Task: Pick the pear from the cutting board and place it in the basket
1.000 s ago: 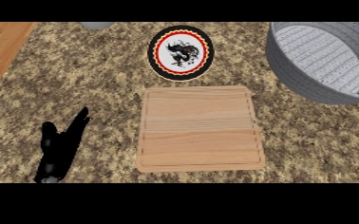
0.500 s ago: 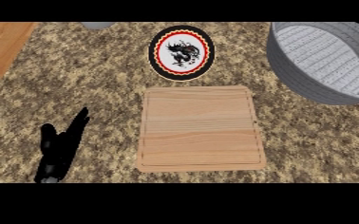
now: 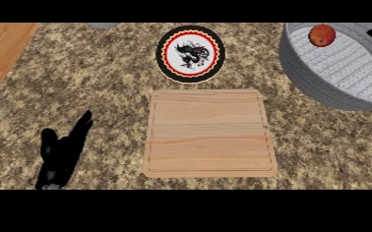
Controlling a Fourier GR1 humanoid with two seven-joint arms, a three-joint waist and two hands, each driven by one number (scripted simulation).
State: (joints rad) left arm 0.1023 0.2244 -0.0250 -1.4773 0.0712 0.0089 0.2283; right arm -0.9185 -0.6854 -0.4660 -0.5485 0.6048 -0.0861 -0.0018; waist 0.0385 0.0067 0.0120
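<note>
In the grey basket [image 3: 320, 81], the pear [image 3: 322, 35]; left hand [image 3: 62, 152] lower left, fingers straight, released; no legible writing.

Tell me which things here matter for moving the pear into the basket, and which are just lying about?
Part of the job:
- pear, lying in the basket
- basket, grey, at the right edge
- cutting board, nothing on it

Just lying about:
- plate with red and black rim, beyond the board
- left hand, open, resting at lower left
</note>
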